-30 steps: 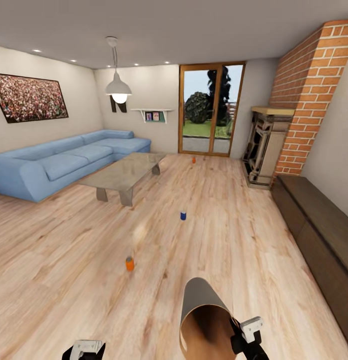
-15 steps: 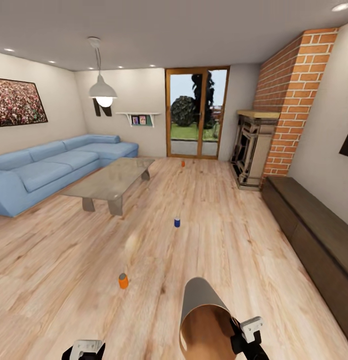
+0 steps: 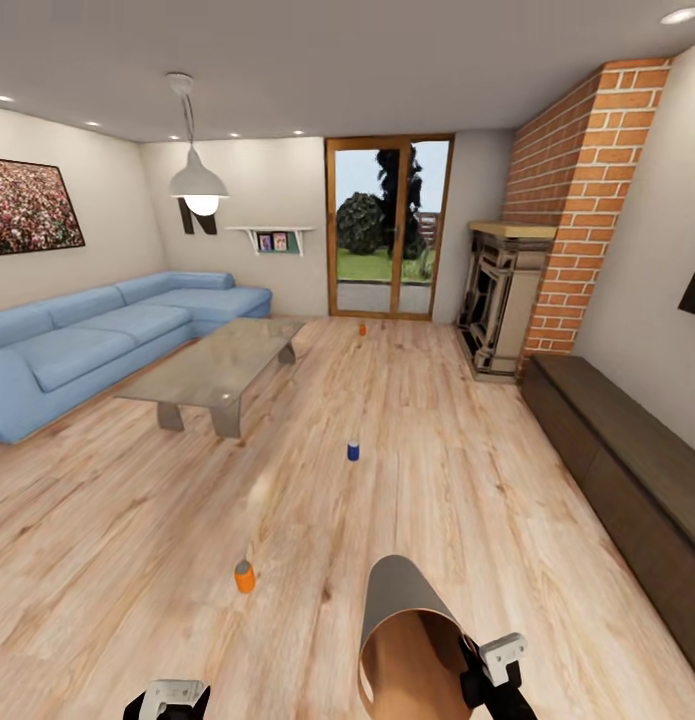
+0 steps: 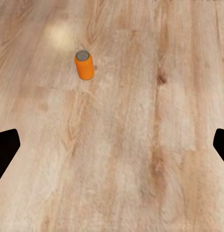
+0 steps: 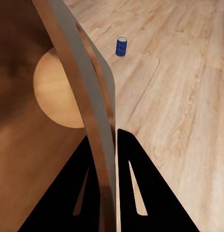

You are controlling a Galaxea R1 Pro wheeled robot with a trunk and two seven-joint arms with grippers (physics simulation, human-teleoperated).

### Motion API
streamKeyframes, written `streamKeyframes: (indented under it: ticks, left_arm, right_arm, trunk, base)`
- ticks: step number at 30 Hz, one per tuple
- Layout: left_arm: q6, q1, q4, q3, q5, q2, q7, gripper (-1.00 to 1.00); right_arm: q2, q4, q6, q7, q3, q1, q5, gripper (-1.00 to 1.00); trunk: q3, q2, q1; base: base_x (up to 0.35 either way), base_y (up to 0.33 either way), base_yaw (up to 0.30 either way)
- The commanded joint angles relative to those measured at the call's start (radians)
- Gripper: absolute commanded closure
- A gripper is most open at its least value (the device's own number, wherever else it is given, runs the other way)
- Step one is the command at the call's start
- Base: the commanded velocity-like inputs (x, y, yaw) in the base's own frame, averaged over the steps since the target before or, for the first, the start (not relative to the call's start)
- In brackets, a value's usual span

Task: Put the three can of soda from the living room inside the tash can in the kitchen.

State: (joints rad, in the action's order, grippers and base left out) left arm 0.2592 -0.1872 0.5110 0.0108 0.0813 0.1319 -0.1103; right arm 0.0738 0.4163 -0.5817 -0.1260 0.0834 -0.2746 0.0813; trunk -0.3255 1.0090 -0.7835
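— Orange is what you have closest: the near orange can (image 3: 245, 576) stands upright on the wood plank floor (image 3: 437, 480), ahead of your left gripper (image 3: 167, 697) and a little toward your right. From the left wrist camera the same can (image 4: 84, 65) stands out in front of the fingers (image 4: 5, 150), well apart from them.

— And that left gripper?

— Its two dark fingers sit wide apart at the edges of the wrist view with bare floor between them, so it is spread and holds nothing.

— What about your right side?

— Your right gripper (image 3: 484, 668) is clamped on the rim of the trash can (image 3: 407, 640); in the right wrist view the bucket wall (image 5: 87, 111) runs between the two fingers (image 5: 136, 188). The bucket is tipped, its tan inside facing you.

— The other cans?

— The blue can (image 3: 353, 451) stands upright farther ahead, between the bucket and the glass doors (image 3: 387, 228), right of the glass-topped table (image 3: 212, 365). The right wrist camera also catches it (image 5: 121, 46), beyond the bucket's rim. The far orange can (image 3: 362, 328) stands near the doors, well apart from both grippers. The blue sofa (image 3: 97, 335) lies to your left, the brick fireplace (image 3: 547, 230) to your right.
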Motion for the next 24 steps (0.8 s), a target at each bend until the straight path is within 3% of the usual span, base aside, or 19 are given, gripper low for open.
streamKeyframes:
  ticks: [1, 9, 24]
  left_arm:
    - [0.0, 0.0, 0.0, 0.0, 0.0, 0.0, 0.0, -1.0]
    - [0.0, 0.0, 0.0, 0.0, 0.0, 0.0, 0.0, -1.0]
    - [0.0, 0.0, 0.001, 0.0, 0.001, 0.0, 0.0, -1.0]
  right_arm:
    - [0.0, 0.002, 0.0, -0.009, -0.004, -0.001, -0.006, 1.0]
    - [0.001, 0.002, 0.0, -0.009, -0.004, -0.001, -0.006, 1.0]
    - [0.001, 0.003, 0.0, -0.009, -0.004, -0.001, -0.006, 1.0]
  trunk:
    - [0.001, 0.0, 0.0]
    - [0.005, 0.0, 0.0]
    - [0.006, 0.0, 0.0]
  base:
    - [0.185, 0.136, -0.124]
    - [0.227, 0.172, -0.127]
    - [0.238, 0.164, -0.01]
